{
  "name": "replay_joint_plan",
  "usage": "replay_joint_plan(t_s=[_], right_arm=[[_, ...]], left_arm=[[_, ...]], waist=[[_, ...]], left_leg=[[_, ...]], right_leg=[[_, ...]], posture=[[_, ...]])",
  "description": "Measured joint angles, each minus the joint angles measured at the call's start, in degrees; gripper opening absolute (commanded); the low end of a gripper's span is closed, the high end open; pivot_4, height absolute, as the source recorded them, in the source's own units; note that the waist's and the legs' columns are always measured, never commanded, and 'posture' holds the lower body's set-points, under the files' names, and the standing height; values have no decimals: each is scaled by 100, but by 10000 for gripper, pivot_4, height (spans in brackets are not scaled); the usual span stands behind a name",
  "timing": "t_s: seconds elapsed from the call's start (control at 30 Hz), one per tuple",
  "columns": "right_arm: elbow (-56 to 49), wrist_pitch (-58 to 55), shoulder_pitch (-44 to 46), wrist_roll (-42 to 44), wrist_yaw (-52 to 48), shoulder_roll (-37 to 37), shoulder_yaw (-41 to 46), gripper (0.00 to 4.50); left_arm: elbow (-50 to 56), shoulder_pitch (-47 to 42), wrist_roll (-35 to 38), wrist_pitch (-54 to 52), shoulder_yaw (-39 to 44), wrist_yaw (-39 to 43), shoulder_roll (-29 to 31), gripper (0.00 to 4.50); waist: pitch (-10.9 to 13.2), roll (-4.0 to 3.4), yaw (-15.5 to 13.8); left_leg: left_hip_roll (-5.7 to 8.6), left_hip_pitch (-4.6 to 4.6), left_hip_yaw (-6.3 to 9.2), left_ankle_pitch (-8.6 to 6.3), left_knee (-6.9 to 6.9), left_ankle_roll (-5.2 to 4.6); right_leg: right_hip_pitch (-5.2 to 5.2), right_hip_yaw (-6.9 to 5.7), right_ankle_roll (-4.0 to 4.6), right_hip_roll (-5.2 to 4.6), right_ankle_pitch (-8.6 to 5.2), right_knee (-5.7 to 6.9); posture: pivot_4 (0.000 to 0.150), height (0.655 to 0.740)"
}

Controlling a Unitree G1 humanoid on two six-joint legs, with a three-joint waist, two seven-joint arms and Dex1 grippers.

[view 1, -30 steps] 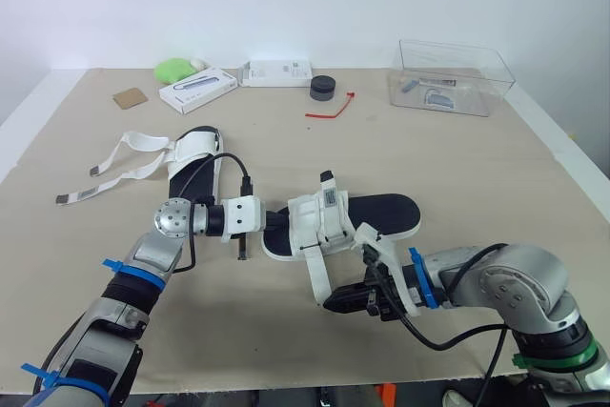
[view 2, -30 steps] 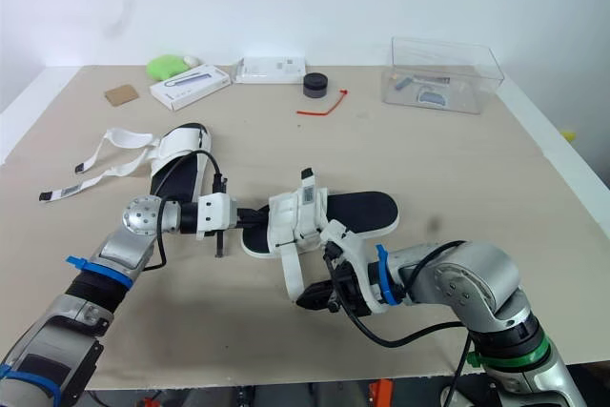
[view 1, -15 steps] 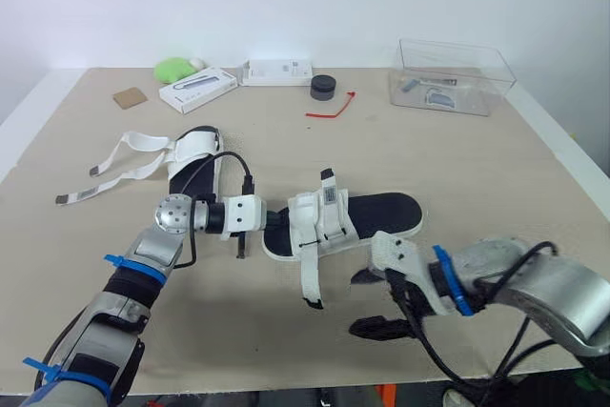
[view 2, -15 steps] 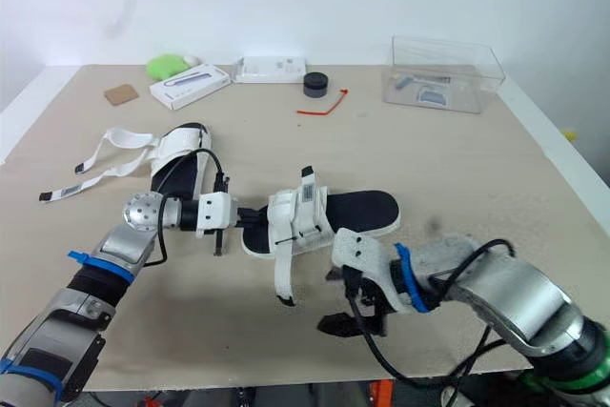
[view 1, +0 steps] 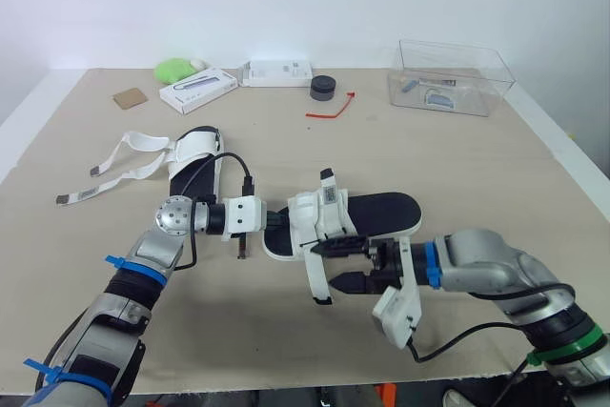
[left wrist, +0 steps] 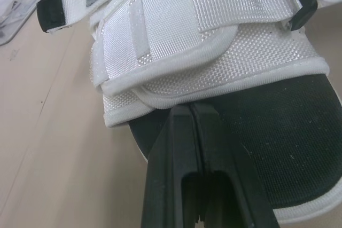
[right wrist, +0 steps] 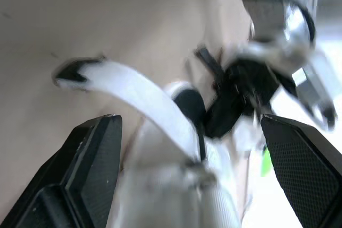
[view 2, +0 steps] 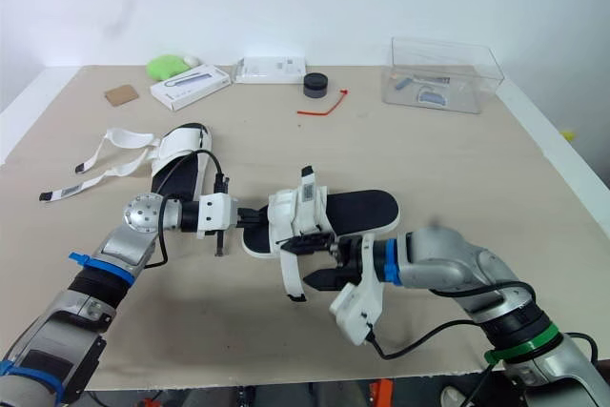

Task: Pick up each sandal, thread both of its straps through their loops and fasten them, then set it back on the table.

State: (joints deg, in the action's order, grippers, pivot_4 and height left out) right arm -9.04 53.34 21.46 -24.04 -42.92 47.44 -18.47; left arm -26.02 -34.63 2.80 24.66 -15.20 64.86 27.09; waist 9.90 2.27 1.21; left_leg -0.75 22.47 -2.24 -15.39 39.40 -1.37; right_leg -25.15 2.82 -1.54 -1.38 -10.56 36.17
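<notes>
A white-strapped sandal with a black insole (view 1: 386,212) lies mid-table. My left gripper (view 1: 277,221) is shut on its toe end; in the left wrist view the closed fingers (left wrist: 189,132) meet under the white upper (left wrist: 197,52). One loose strap (view 1: 315,283) hangs off the sandal's near side. My right gripper (view 1: 327,265) stands open right beside that strap, one finger on each side of it without gripping; the right wrist view shows the strap (right wrist: 139,94) between the spread fingers (right wrist: 91,169). A second sandal (view 1: 195,154) with loose straps (view 1: 124,161) lies at the left.
At the table's back stand a clear plastic box (view 1: 448,78), a black round lid (view 1: 323,88), a red tie (view 1: 332,107), two white boxes (view 1: 197,90) (view 1: 276,73), a green object (view 1: 173,69) and a brown card (view 1: 130,98). The table's front edge runs close below my arms.
My right gripper let go of the strap's end, opened wide, swung out to the right and came back pointing at the strap. The strap now hangs free. The left arm held still.
</notes>
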Motion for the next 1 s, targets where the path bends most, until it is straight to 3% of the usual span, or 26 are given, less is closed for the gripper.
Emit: replay_joint_plan(t_s=[0.17,0.67,0.8,0.93,1.0], right_arm=[[313,842,25,-644,696,-146,15,44133],[703,891,415,-893,799,-273,-347,44133],[715,800,419,-887,724,-269,-416,32844],[715,695,417,-760,626,-214,-483,10878],[715,684,417,-700,587,-192,-525,2569]], left_arm=[[211,142,6,-105,16,-74,64,0],[426,245,56,-384,41,-94,90,0],[426,245,56,-388,41,-103,85,0],[424,245,54,-388,40,-126,73,0],[424,245,52,-388,40,-145,72,0]], waist=[[0,1,2],[-1,1,3],[-1,1,2],[-1,1,2],[-1,1,2]], left_leg=[[1,-7,1,-2,0,0],[0,-32,-15,-1,1,0],[0,-32,-15,-2,1,0],[1,-32,-15,-1,2,0],[0,-32,-15,-1,2,0]], right_leg=[[2,20,-2,-2,2,-1],[13,43,0,1,5,3],[13,43,0,1,5,3],[13,44,-2,1,7,4],[13,44,-3,1,7,4]], posture=[[1500,7400],[1500,7400],[1500,7400],[1500,7400],[1500,7400]])
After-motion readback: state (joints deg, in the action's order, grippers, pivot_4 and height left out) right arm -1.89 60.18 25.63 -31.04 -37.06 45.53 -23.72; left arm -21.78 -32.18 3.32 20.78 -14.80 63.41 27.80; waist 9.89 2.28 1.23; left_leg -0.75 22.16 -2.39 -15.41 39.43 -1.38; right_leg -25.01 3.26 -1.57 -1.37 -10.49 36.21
